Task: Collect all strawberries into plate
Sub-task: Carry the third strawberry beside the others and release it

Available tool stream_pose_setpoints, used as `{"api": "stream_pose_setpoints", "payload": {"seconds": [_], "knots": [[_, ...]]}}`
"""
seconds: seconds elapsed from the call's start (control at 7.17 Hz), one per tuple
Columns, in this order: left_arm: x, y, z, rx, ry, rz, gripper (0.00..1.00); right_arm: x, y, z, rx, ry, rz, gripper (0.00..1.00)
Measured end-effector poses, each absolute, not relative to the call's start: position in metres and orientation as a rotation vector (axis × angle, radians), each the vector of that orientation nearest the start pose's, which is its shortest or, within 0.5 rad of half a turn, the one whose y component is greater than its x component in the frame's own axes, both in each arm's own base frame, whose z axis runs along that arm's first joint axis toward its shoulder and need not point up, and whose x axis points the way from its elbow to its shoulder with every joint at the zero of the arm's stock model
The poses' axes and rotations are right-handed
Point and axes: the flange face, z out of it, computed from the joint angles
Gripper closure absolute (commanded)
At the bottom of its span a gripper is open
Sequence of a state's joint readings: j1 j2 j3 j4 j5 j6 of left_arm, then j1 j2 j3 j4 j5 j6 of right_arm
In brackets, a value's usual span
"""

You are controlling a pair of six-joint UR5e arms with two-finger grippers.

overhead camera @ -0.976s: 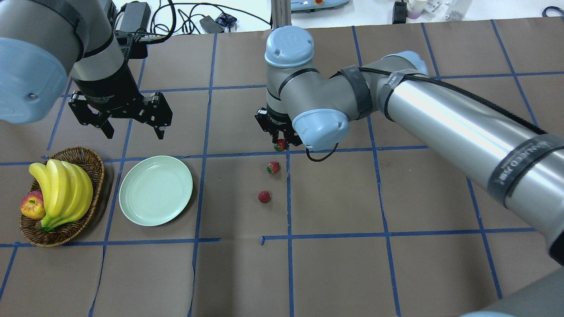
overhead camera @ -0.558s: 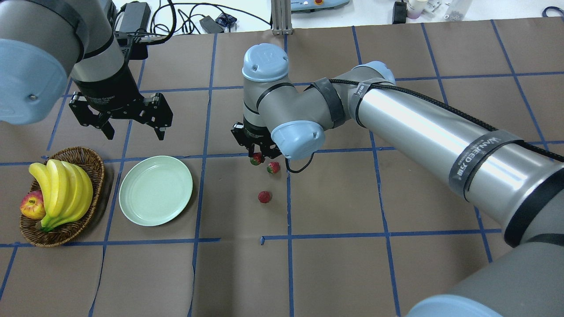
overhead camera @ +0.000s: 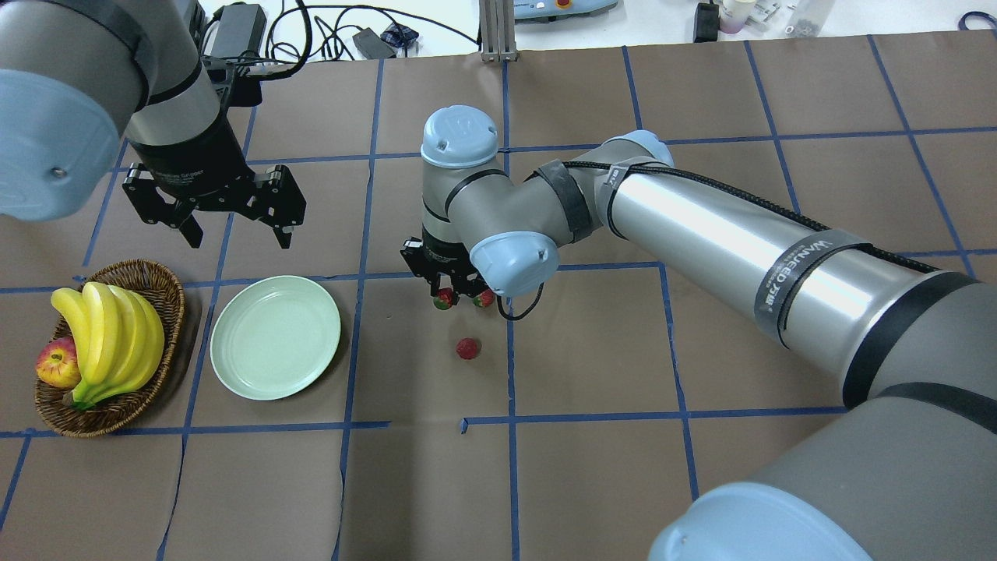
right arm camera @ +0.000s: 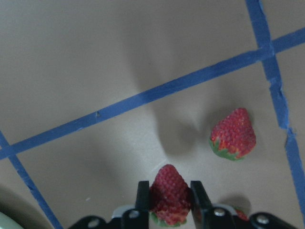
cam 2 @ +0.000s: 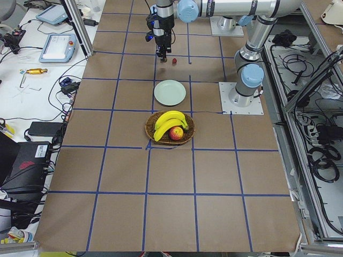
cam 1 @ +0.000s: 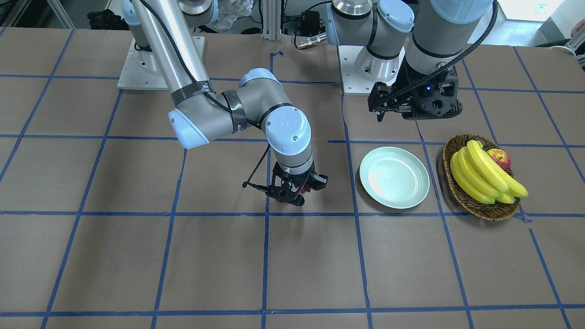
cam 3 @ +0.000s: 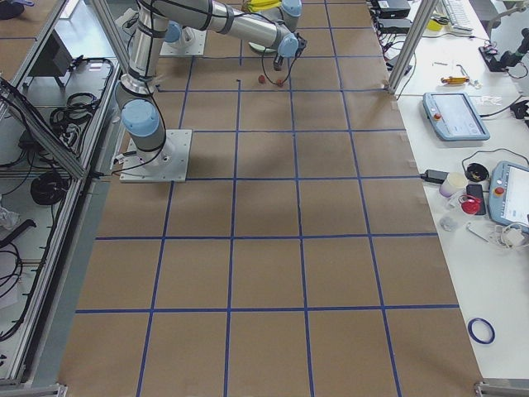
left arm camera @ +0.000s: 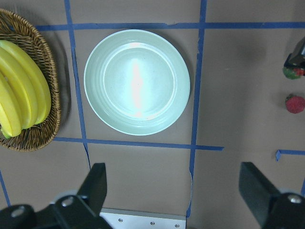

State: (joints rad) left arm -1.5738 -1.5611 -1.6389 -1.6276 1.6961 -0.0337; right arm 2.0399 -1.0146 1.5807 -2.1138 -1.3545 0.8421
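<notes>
The right gripper [overhead camera: 452, 293] pinches one strawberry [right arm camera: 169, 193]; a second strawberry [overhead camera: 486, 297] sits half hidden by its wrist [overhead camera: 510, 261]; the left gripper [overhead camera: 238, 234] hangs wide open, empty.

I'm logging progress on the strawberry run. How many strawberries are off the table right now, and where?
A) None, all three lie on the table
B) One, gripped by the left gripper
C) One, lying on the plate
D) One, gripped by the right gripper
D: the right wrist view shows a strawberry pinched in the right gripper, and the plate holds no fruit.
</notes>
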Motion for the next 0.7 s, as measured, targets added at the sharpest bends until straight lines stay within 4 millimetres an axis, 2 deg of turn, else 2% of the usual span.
{"api": "stream_pose_setpoints", "payload": {"seconds": [0.14,0.28,0.42,0.56,0.7], "knots": [[-0.1223,-0.4746,0.4553,-0.035,3.009,0.169,0.0,0.4332,-0.5116,0.2118,0.547,2.924,0.231,0.26],[-0.1222,-0.4741,0.4555,-0.035,3.009,0.168,0.0,0.4329,-0.5105,0.2101,0.544,2.925,0.238,0.23],[-0.1222,-0.4735,0.4553,-0.035,3.008,0.169,0.0,0.4323,-0.5091,0.2078,0.544,2.928,0.246,0.16],[-0.1221,-0.4733,0.4552,-0.035,3.008,0.169,0.0,0.4319,-0.5076,0.2071,0.543,2.93,0.253,0.0],[-0.1222,-0.4731,0.4551,-0.035,3.008,0.169,0.0,0.432,-0.5072,0.2121,0.54,2.928,0.246,0.0]]}}
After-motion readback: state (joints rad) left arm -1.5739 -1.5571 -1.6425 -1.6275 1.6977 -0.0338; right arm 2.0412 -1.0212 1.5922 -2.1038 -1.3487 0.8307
